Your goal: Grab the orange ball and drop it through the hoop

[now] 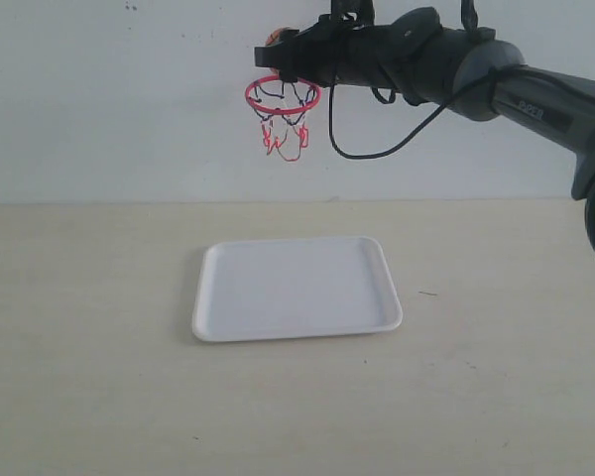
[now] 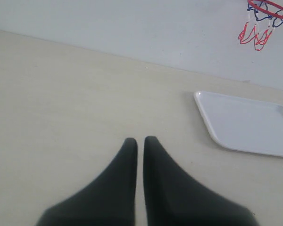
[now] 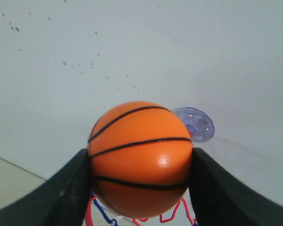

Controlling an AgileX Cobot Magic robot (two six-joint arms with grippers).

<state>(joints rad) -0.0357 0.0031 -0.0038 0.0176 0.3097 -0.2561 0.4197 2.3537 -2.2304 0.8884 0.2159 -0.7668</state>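
Observation:
The orange ball with black seams fills the right wrist view, pinched between both black fingers of my right gripper. In the exterior view the right gripper is high against the wall with the ball barely showing, just above the hoop. The hoop's red ring and net peek out beneath the ball, and its clear suction cup sticks to the wall behind. My left gripper is low over the table, its fingers nearly touching and holding nothing.
A white tray lies on the beige table below the hoop, also visible as the tray in the left wrist view. The hoop shows far off there. A black cable dangles from the right arm.

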